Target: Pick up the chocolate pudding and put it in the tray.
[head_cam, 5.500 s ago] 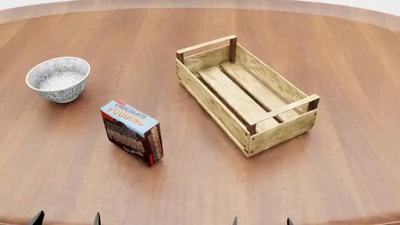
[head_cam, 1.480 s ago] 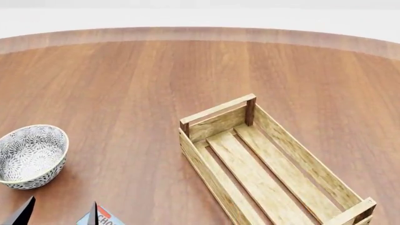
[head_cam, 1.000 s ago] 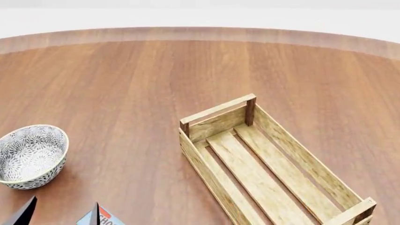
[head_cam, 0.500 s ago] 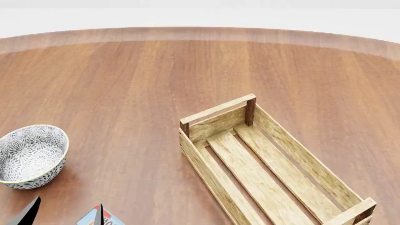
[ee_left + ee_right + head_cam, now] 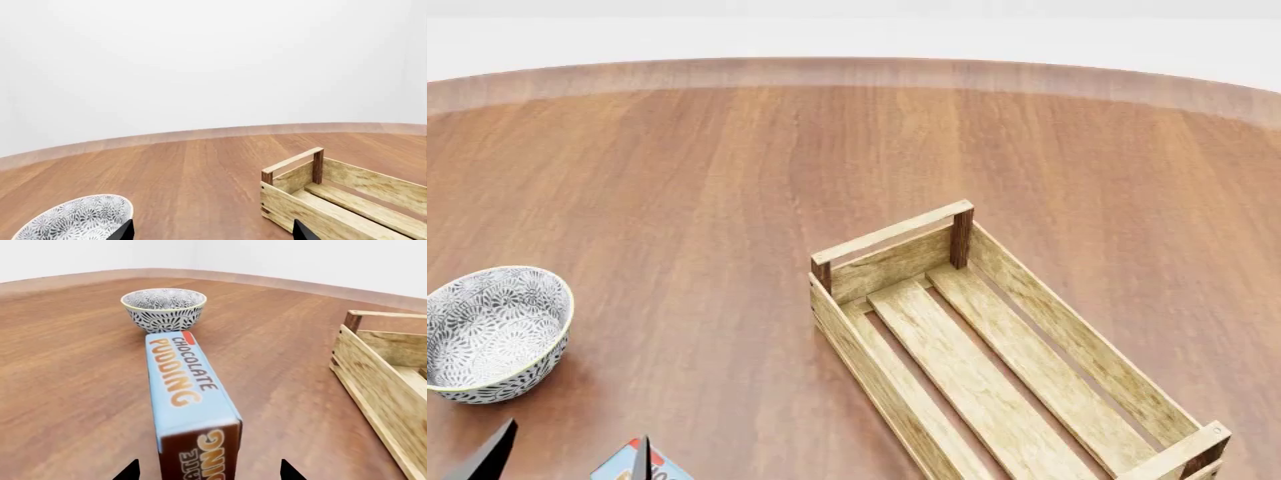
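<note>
In the right wrist view only two dark finger tips of the right tool [image 5: 208, 471] show at the lower edge. They stand apart, one on each side of the small dark brown carton with the light blue top, the chocolate pudding [image 5: 185, 390]. I cannot see them touch it, so I judge the pudding is framed but not yet clamped.

In the head view two dark tips of the left tool [image 5: 567, 452] stand apart at about 7 o'clock, and a corner of the pudding [image 5: 627, 464] shows just beside them. Whether this tool touches the carton cannot be told.

The pudding stands on the brown wooden surface [image 5: 761, 170], outside the long light-wood slatted tray with dark corner posts [image 5: 994, 345]. In the head view the tray lies at about 4 o'clock, well apart from the carton. The round grey-white patterned bowl [image 5: 164, 307] sits near the carton's far end.

Risks, in my judgement:
- The carton is tall and narrow. A closing finger that meets one side first could tip it or turn it.
- A push forward could slide it against the bowl.
- With both tools near the carton, they could bump each other.
- On the way to the tray, a low carry could strike the tray's wall or its bar handle.

Writing: the top reads "CHOCOLATE" in dark brown letters and "PUDDING" in orange letters. The dark end face carries orange and white letters, cut off and not readable. No brand is visible.
</note>
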Robot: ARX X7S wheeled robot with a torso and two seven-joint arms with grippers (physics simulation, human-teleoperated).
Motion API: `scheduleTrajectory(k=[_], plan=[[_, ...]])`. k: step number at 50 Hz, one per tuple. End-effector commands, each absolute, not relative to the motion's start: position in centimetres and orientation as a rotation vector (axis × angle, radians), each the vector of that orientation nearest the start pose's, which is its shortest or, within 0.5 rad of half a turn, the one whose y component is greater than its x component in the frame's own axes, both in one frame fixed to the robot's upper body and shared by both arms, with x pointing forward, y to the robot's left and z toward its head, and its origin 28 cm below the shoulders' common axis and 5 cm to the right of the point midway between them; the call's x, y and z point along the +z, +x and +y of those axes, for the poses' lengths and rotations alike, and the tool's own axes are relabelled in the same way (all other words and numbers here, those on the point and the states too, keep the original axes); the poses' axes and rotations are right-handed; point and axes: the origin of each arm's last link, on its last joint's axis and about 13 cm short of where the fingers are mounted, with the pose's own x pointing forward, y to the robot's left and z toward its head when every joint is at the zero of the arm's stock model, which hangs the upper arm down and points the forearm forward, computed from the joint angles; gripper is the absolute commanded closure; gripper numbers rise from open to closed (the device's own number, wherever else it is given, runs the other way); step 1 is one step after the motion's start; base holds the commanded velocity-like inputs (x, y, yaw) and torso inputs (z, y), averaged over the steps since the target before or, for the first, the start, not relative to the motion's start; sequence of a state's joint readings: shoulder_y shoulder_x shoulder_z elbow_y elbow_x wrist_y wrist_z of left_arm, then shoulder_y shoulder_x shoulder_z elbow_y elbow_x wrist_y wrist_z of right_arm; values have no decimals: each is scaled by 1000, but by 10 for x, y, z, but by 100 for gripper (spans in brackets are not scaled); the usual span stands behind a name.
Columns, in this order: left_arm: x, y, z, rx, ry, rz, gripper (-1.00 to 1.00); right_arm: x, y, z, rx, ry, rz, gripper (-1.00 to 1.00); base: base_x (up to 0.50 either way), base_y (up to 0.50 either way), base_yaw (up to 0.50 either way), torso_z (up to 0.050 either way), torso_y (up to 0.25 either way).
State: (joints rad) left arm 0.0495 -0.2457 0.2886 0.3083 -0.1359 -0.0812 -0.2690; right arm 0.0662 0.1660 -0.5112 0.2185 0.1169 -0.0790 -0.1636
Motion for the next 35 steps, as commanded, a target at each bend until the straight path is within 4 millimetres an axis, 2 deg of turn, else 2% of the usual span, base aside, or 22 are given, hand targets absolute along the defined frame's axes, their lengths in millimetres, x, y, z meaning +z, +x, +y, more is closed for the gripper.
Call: scheduleTrajectory(k=[1, 35], plan=[[54, 191, 193, -72, 55, -125, -100, -27, 196, -45, 644, -87, 148, -100, 0, 0, 0, 0, 0], [54, 190, 192, -78, 59, -127, -100, -34, 206, -41, 638, -94, 169, -100, 0, 0, 0, 0, 0]])
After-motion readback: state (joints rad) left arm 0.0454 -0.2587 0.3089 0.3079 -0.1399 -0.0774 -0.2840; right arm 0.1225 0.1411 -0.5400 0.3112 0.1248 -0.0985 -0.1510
